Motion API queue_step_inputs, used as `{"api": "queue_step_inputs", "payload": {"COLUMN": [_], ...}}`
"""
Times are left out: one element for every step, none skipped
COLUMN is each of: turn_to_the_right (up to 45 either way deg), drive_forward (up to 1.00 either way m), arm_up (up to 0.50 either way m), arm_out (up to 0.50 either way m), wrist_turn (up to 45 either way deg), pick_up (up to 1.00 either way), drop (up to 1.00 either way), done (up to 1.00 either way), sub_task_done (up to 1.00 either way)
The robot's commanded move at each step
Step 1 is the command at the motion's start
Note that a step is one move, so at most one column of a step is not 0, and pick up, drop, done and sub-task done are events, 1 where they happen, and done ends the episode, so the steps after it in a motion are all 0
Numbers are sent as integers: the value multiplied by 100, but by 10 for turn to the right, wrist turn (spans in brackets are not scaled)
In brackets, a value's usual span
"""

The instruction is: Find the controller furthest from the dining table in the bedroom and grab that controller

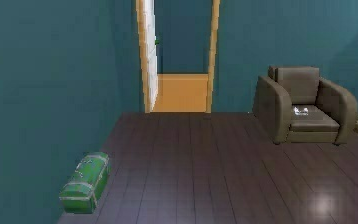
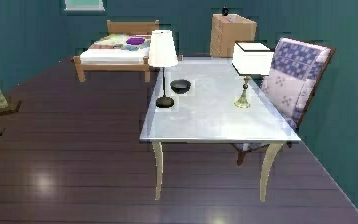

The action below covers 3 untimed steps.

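Starting at the fingers: their state cannot be told, whether spread, pressed together or pinching anything.

Arm side view, nearest item first:
1. Tabletop (image 2: 212, 120): pale, glassy, rectangular, on curved cream legs. It stands on a dark plank floor (image 2: 67, 150).
2. Tall lamp (image 2: 163, 52): white tapered shade, thin dark stem, round dark base. It sits at the tabletop's left edge, about midway along it.
3. Bowl (image 2: 179, 86): dark and shallow, just beside the tall lamp's base, to the right and slightly behind it.
4. Square lamp (image 2: 252, 58): white box shade with dark trim, brass-coloured stem and foot. It stands toward the tabletop's right edge, apart from the bowl.
5. Chair (image 2: 299, 72): dark frame, patterned lilac-and-white upholstery, drawn up at the tabletop's right edge behind the square lamp.
6. Wooden cabinet (image 2: 232, 36): light brown, against the teal far wall, beyond the tabletop's far edge.
7. Bed (image 2: 109, 58): wooden frame and headboard, white mattress, multicoloured cover. A purple item (image 2: 135, 41) lies on it near the head. The bed is well apart from the tabletop, out past its far left corner.

Forward view:
8. Green chest (image 1: 85, 182): rounded lid, lying on the floor against the teal wall at the lower left.
9. Doorway (image 1: 182, 55): orange-wood frame in the far wall, with orange floor beyond it.
10. Armchair (image 1: 305, 102): grey-brown, against the far wall, right of the doorway.
11. Small pale-and-dark object (image 1: 305, 111): lying about mid-seat on the armchair. It is too small to tell whether it is a controller.
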Motion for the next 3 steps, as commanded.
{"api": "queue_step_inputs", "payload": {"turn_to_the_right": [210, 0, 0], "drive_forward": [0, 100, 85], "arm_up": [0, 0, 0], "arm_out": [0, 0, 0], "wrist_turn": [0, 0, 0], "pick_up": [0, 0, 0], "drop": [0, 0, 0], "done": [0, 0, 0], "sub_task_done": [0, 0, 0]}}
